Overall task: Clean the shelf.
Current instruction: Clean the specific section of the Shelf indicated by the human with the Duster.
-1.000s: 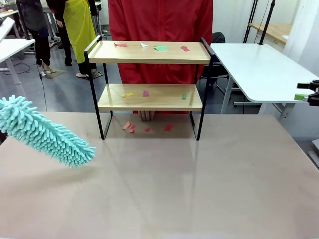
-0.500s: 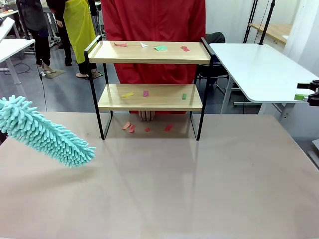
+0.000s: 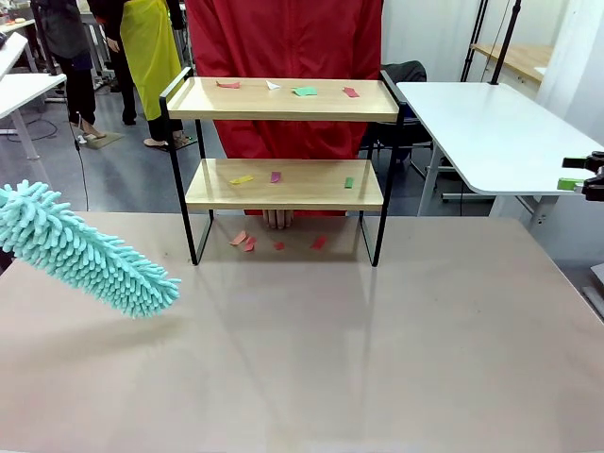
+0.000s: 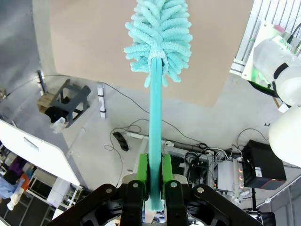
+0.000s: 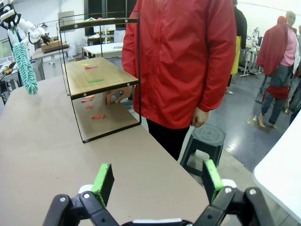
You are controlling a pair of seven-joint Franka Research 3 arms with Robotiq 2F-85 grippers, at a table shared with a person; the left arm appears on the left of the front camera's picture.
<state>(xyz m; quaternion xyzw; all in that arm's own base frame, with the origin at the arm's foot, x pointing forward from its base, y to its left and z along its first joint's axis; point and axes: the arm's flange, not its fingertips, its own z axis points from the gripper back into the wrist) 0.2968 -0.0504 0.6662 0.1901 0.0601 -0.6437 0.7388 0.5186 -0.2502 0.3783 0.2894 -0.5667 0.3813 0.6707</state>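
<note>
With the shelf upper centre, scraps on both boards, the left tool clamped on the duster at mid left and the right tool gaping, a low sweep could catch a side rail and shove the shelf.

The table carries the shelf and paper scraps.

Bright, even indoor light; the table faintly mirrors the shelf; wrist views bow at edges.
</note>
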